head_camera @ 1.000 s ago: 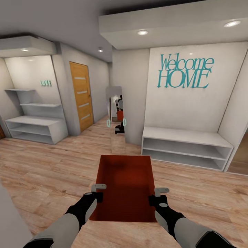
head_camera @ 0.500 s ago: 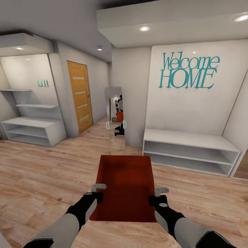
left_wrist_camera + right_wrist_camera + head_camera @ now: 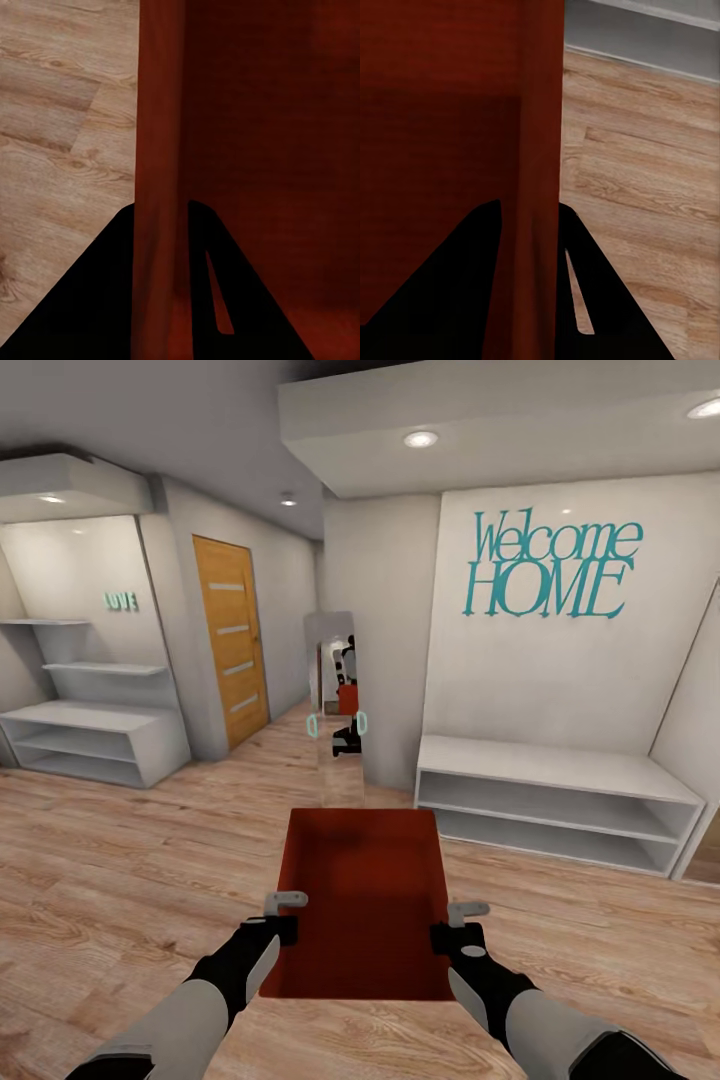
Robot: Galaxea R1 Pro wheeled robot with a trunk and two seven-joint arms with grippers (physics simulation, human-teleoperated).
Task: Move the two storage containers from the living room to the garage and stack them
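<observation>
Orange-red bin [image 3: 362,900] hangs out in front of me, carried between both arms above a light wood plank floor [image 3: 120,860]. My left gripper [image 3: 284,916] is pinched onto its left wall and my right gripper [image 3: 456,924] onto its right wall, each with one finger inside the bin and one outside, closed down to the thickness of that thin wall.

As for progress, I judge I am partway through the first haul. This is a hallway, not the garage: pale walls, a teal "Welcome HOME" sign [image 3: 552,565], a low white bench shelf [image 3: 548,800] beneath it, white shelves [image 3: 90,715] off to the left and a wooden door [image 3: 232,640] beside them. No dark concrete is underfoot yet. So nothing is set down, the second bin is somewhere I cannot see from here, and the stacking is all ahead.

From the head camera I get the layout: the bin level and open-topped, seemingly empty, and a narrow mirror [image 3: 333,700] ahead that reflects me holding something red. What it cannot give me is the grip itself. The left wrist camera does that: the wall [image 3: 159,150] runs straight between my dark fingers [image 3: 97,300], planks on the outer side, red interior on the inner side. On the right wrist camera the same holds, the wall [image 3: 538,150] clamped between fingers [image 3: 600,292], with a strip of the white shelf's base past the floorboards.
</observation>
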